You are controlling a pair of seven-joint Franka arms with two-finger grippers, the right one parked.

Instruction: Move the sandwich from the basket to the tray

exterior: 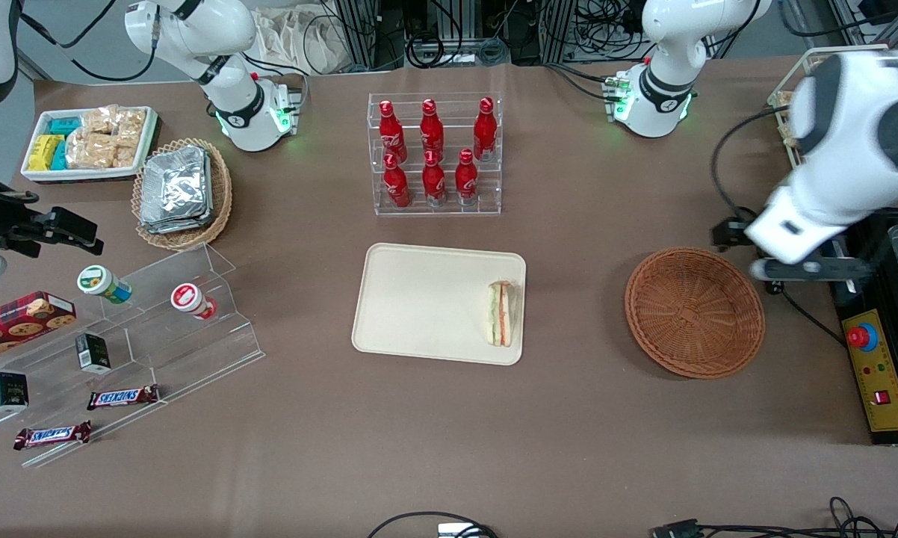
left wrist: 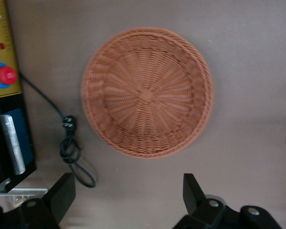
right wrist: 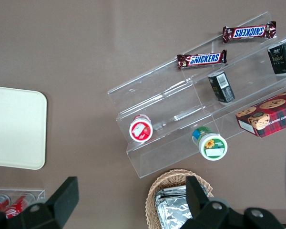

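The sandwich (exterior: 501, 314), a pale wedge with orange and green filling, lies on the cream tray (exterior: 419, 299), at the tray's edge nearest the basket. The round reddish-brown wicker basket (exterior: 694, 311) is empty; it also shows in the left wrist view (left wrist: 148, 93). My left gripper (left wrist: 128, 195) is open and holds nothing. It hangs above the bare table beside the basket, toward the working arm's end. In the front view the arm's white body (exterior: 845, 157) only partly hides the fingers.
A clear rack of red bottles (exterior: 435, 153) stands farther from the front camera than the tray. A yellow control box with a red button (exterior: 875, 366) and a black cable (left wrist: 74, 152) lie beside the basket. Snack shelves (exterior: 120, 336) and a tan basket of foil packets (exterior: 182, 192) lie toward the parked arm's end.
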